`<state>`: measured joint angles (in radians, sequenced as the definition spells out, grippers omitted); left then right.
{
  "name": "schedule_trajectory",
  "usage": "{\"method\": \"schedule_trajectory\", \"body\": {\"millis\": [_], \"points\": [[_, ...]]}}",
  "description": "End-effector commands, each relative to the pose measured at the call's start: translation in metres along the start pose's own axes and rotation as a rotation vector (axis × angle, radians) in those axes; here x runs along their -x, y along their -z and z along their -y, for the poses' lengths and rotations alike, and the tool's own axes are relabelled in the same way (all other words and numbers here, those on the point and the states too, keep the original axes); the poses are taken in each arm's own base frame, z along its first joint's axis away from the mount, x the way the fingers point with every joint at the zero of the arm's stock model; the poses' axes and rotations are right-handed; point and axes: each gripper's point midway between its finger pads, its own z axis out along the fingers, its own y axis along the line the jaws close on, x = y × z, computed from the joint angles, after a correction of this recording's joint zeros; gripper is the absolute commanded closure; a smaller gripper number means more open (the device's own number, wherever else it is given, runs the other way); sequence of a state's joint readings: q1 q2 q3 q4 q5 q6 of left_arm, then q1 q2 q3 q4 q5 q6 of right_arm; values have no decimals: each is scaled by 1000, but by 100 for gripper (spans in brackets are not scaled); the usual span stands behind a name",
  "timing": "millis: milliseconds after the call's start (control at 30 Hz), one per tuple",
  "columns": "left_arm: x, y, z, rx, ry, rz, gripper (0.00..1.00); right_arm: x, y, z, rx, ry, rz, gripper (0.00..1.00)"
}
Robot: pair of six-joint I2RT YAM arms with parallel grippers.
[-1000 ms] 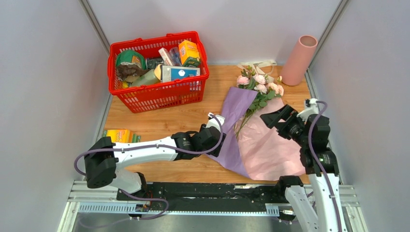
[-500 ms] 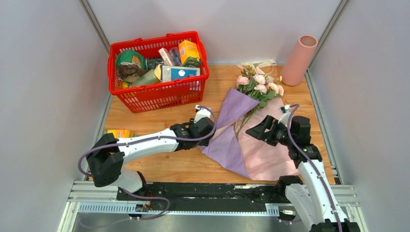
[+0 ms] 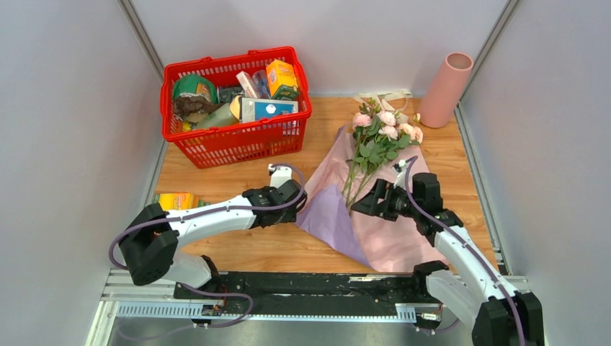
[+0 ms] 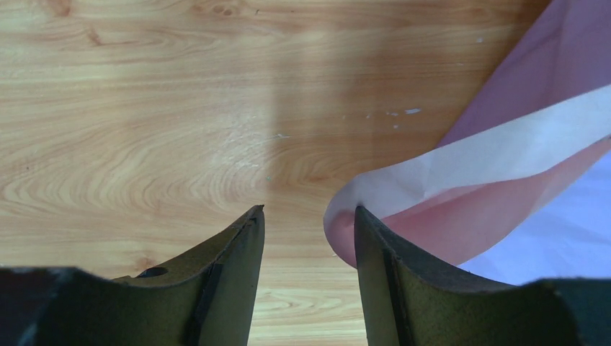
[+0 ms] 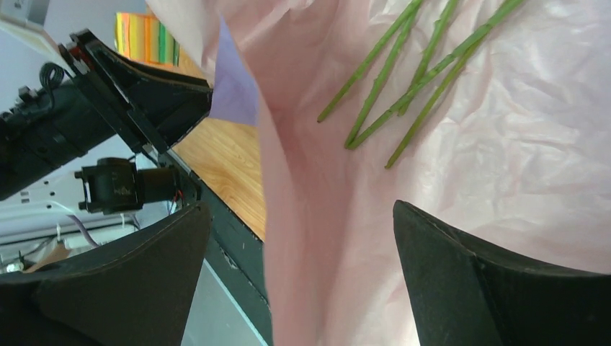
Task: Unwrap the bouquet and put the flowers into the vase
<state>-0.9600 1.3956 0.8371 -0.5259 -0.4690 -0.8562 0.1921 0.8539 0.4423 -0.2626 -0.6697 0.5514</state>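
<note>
The bouquet lies unwrapped at the right of the table. Its flowers, pink roses with green stems, rest on the spread wrapping paper, pink inside and lilac outside. The salmon vase stands upright in the far right corner. My left gripper sits open at the paper's left edge; in the left wrist view mostly wood shows between the fingers, and the paper's curled edge reaches into the gap by the right finger. My right gripper hovers wide open by the stem ends, over a paper fold.
A red basket full of groceries stands at the back left. A yellow box lies by the left wall. A cream ribbon lies behind the roses. Grey walls close in both sides and the back.
The lilac flap that covered the stems has fallen open to the left, baring them. My left gripper drew back left, narrowing a little. My right gripper came down and left to the stem ends.
</note>
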Motion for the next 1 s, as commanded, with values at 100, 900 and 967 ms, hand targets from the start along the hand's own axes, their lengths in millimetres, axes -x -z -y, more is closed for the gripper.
{"method": "schedule_trajectory", "body": {"millis": [100, 900, 967], "points": [[7, 17, -11, -9, 118, 21, 41, 0, -30, -28, 96, 129, -48, 0], [67, 126, 46, -567, -11, 185, 38, -118, 16, -119, 494, 261, -382, 4], [63, 127, 61, -629, -38, 155, 38, -121, 18, -116, 492, 250, -384, 4]]}}
